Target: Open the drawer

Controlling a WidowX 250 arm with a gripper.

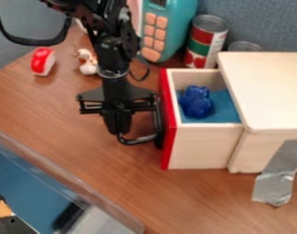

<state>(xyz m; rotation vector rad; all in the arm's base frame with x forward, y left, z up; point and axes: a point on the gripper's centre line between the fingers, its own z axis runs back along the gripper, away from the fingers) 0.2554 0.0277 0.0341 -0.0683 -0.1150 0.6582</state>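
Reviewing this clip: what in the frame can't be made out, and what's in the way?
All in the camera view:
- Drawer: its back end, hidden under the box top.
- Wooden box: its right end, cut off by the right edge.
- Teal toy: its top, cut off by the top edge.
- Rear can: its lower part, hidden behind the box.

One drawer point(202, 147); one cabinet point(269, 89); one blue object point(197, 102); one phone point(178, 25); apparently two cans point(205, 39)
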